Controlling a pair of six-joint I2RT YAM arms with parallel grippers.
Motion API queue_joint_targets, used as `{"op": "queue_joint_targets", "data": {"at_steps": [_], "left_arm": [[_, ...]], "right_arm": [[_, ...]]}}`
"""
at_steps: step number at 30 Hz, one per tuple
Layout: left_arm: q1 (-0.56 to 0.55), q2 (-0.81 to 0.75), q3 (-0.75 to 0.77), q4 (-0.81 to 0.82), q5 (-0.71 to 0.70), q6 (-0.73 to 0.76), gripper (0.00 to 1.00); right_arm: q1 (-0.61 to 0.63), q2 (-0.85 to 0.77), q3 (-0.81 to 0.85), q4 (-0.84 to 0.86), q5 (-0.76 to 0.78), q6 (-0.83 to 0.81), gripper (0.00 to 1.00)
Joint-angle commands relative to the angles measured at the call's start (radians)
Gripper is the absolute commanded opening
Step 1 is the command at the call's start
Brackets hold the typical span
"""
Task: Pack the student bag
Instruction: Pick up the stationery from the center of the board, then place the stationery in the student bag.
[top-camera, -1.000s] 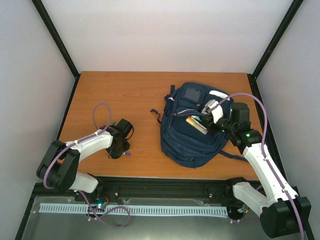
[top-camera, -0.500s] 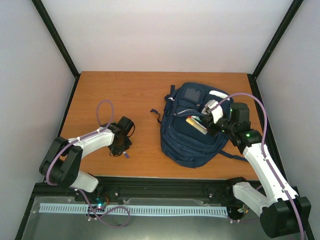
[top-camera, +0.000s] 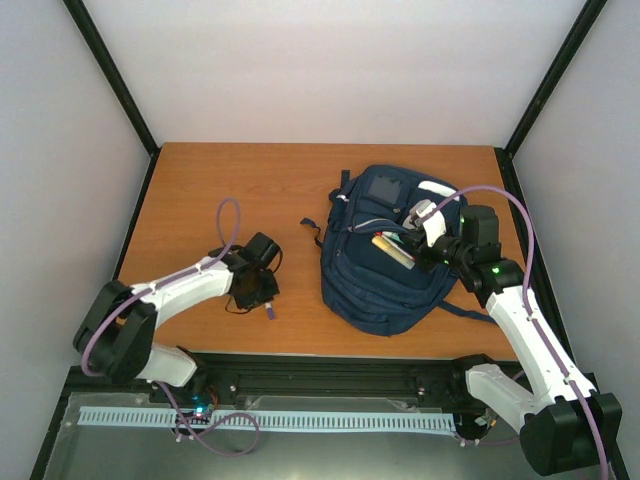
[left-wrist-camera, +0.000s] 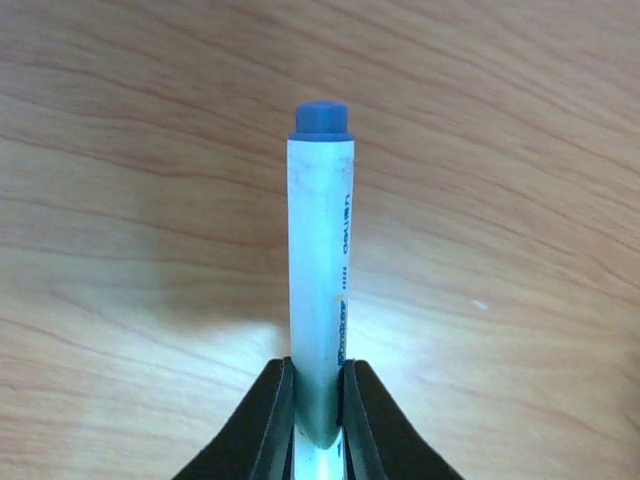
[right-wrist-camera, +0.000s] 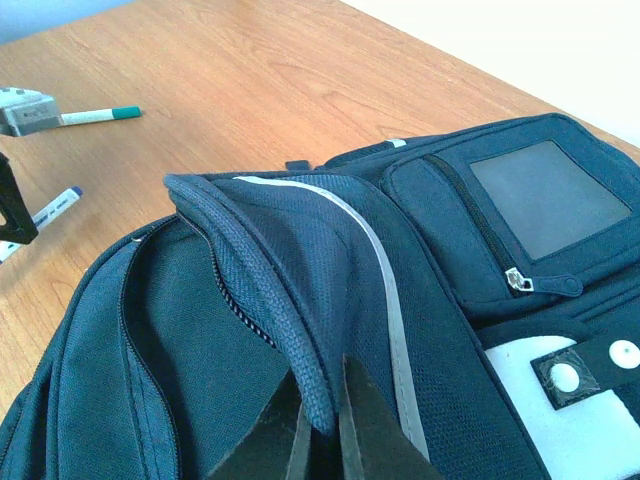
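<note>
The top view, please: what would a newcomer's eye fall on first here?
The big navy bag on the right half of the table comes first, its flap edge pinched up by the right gripper. Next comes the left gripper, left of the bag, clamped on a white pen with a blue cap.

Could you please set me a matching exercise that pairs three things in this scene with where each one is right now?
Things:
1. blue-capped pen
2. student bag
3. green-tipped pen

Places:
A. lying on the table
B. gripped between the left fingers
C. edge of its opening pinched by the right fingers

Pairs: 1-B, 2-C, 3-A
</note>
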Motion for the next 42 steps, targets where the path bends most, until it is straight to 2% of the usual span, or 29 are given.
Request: {"op": "queue_joint_targets", "data": {"at_steps": [1,3,6,9,11,16,21,26,34,42], "left_arm": [[-0.057,-0.124,0.055,0.011,0.036,0.047,0.05],[-0.081,-0.196,0.035,0.096,0.031,0.049,0.04],[-0.113,-0.29,-0.009,0.283,0.101,0.061,0.03],[-0.172,-0.327,-0.027,0.452,0.179,0.076,0.03],[-0.211,-0.322,-0.016,0.516,0.183,0.076,0.04],[-0.322,-0.226,0.033,0.669,0.254,0.075,0.03],[-0.4,-0.038,0.139,0.788,0.315,0.017,0.03],[-0.412,0.129,0.255,0.82,0.272,-0.065,0.01],[-0.412,0.325,0.436,0.837,0.011,-0.243,0.02],[-0.413,0.452,0.515,0.966,-0.062,-0.475,0.04]], "right_arm": [[-0.004,-0.009,0.025,0.082,-0.061,-0.004,0.03],[-0.005,-0.007,0.025,0.083,-0.062,-0.002,0.03],[-0.004,-0.003,0.024,0.084,-0.065,0.001,0.03],[-0.005,0.003,0.023,0.086,-0.069,0.004,0.03],[-0.004,0.007,0.023,0.086,-0.069,0.005,0.03],[-0.005,0.0,0.021,0.091,-0.064,0.006,0.03],[-0.005,-0.009,0.016,0.095,-0.059,0.007,0.03],[-0.005,-0.002,0.016,0.096,-0.061,0.006,0.03],[-0.005,-0.006,0.012,0.098,-0.064,0.006,0.03],[-0.006,0.001,0.007,0.1,-0.084,0.013,0.03]]}}
